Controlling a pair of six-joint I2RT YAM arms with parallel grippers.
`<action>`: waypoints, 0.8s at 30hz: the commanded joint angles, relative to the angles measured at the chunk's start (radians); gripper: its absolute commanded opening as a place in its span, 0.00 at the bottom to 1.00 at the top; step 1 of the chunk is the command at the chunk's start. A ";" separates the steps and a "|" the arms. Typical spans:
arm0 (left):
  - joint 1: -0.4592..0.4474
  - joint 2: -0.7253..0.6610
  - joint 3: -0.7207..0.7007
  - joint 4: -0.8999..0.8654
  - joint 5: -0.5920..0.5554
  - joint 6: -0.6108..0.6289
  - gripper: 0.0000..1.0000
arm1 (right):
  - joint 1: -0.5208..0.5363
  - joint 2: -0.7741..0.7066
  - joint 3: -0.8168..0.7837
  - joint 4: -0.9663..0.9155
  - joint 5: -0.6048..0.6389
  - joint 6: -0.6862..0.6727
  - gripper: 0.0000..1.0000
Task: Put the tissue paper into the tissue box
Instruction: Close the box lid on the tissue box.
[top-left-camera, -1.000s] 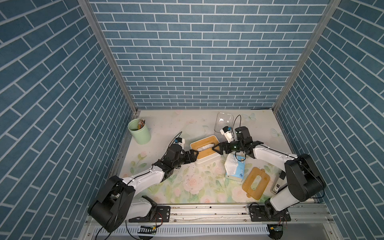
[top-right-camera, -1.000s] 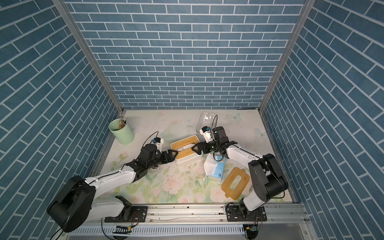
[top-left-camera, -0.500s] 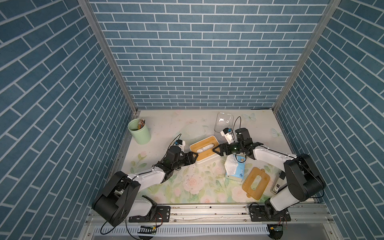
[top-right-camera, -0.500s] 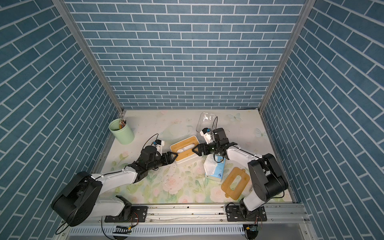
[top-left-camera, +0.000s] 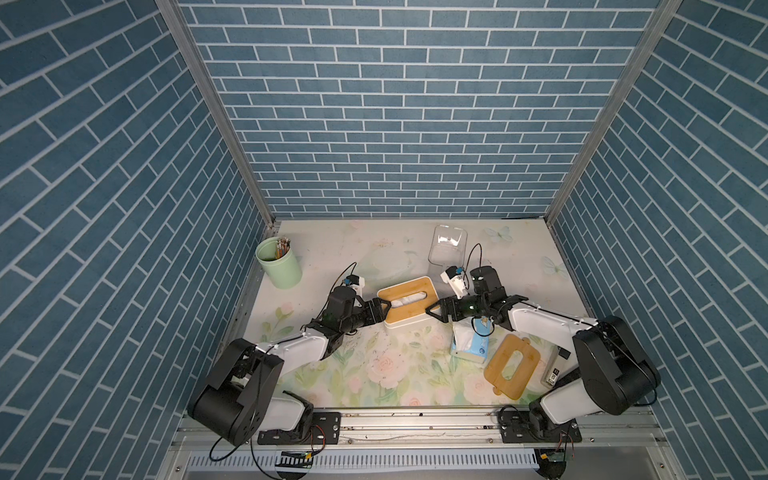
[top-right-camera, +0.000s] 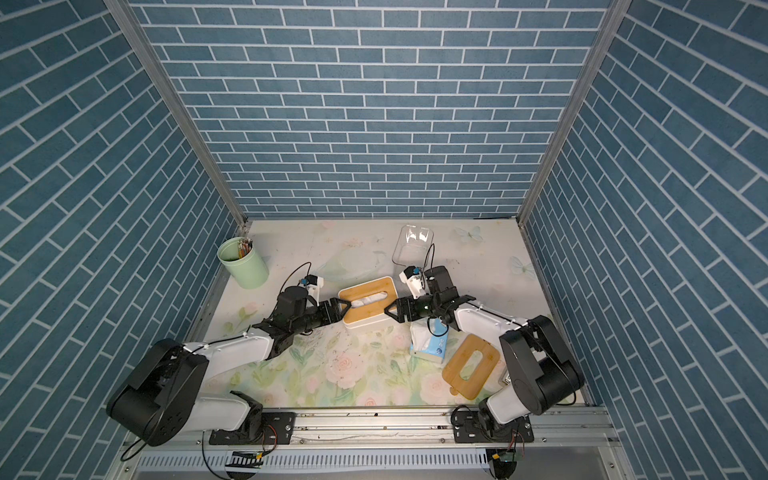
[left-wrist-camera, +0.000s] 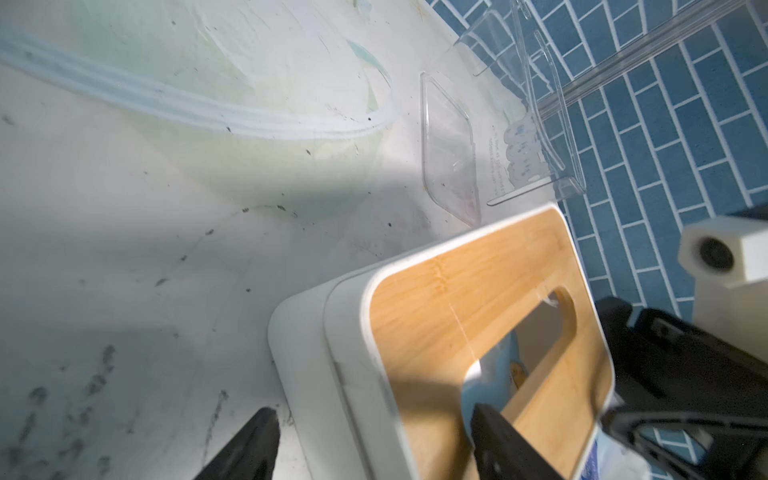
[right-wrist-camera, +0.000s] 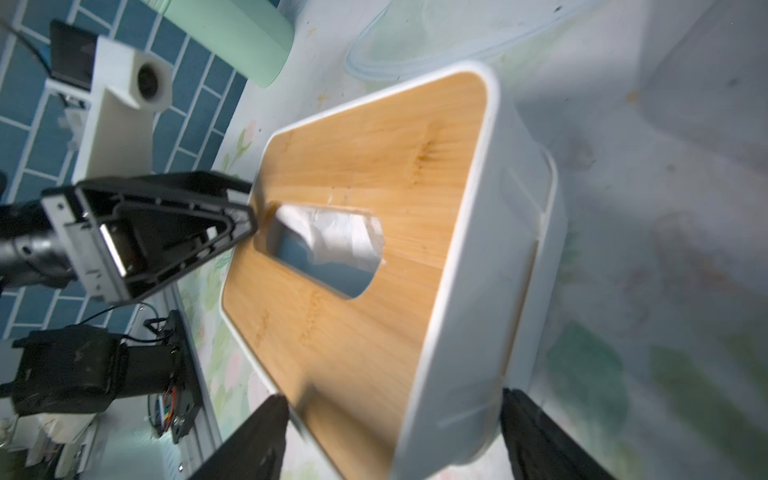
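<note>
Left and right jaws are spread open at the box (top-left-camera: 412, 314) ends, mid-frame; if closed unevenly, it could be skewed and the tissue (top-left-camera: 409, 299) snagged.

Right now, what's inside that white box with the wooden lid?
Through the lid's slot, white tissue pokes up over something blue. The wooden lid and the walls of the tissue box hide everything else inside.
</note>
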 joint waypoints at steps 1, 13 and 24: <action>0.032 0.011 0.040 -0.032 0.017 0.049 0.79 | 0.023 -0.058 -0.040 0.073 -0.079 0.072 0.82; 0.047 0.018 0.087 -0.075 0.072 0.095 0.86 | 0.030 -0.027 0.061 -0.026 0.132 0.074 0.86; 0.005 0.028 0.087 -0.077 0.073 0.092 0.87 | 0.067 0.023 0.063 0.043 0.094 0.130 0.77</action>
